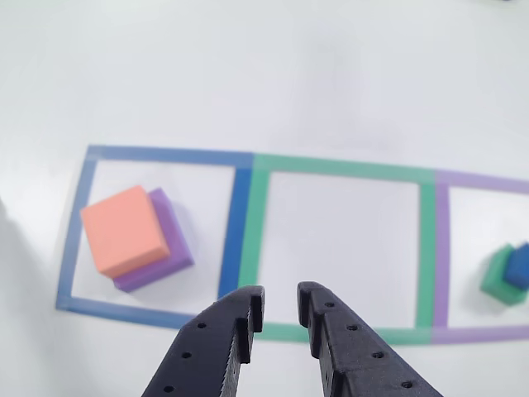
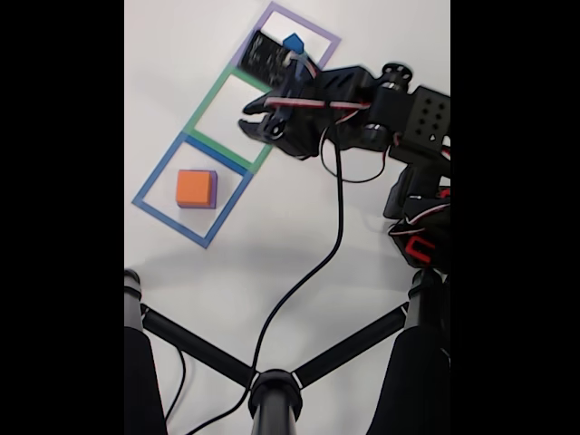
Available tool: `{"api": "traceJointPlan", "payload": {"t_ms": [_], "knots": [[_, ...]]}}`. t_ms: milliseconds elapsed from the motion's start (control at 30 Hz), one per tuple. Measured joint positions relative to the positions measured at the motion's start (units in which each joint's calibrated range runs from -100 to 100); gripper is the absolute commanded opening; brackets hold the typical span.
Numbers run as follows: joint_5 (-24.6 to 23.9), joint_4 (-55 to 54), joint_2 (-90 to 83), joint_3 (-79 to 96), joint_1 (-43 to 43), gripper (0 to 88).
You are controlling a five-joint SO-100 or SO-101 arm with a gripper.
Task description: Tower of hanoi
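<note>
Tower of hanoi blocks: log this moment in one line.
gripper: open, empty, over green square | orange block on purple block, blue square | blue block on green block, purple square

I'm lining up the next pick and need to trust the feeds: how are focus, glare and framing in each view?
Other view: the gripper is sharp, open and empty; the tape squares and the salmon-orange block on the purple block look soft, and the white table is bright and washed out. Fixed view: black bars on both sides, and the arm partly covers the purple tape square.
</note>
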Motion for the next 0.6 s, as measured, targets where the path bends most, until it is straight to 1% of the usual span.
{"api": "traceJointPlan", "payload": {"t_ms": [133, 200, 300, 433, 600], "knots": [[-7.88, 16.45, -0.25, -14.19, 3.03, 0.1], [-11.43, 22.63, 0.08, -21.93, 4.99, 0.1], [-14.58, 28.57, 1.18, -31.16, 8.35, 0.1], [-15.37, 33.23, 1.35, -37.42, 13.75, 1.5], [-15.37, 35.55, 1.10, -37.95, 19.24, 1.9]]}}
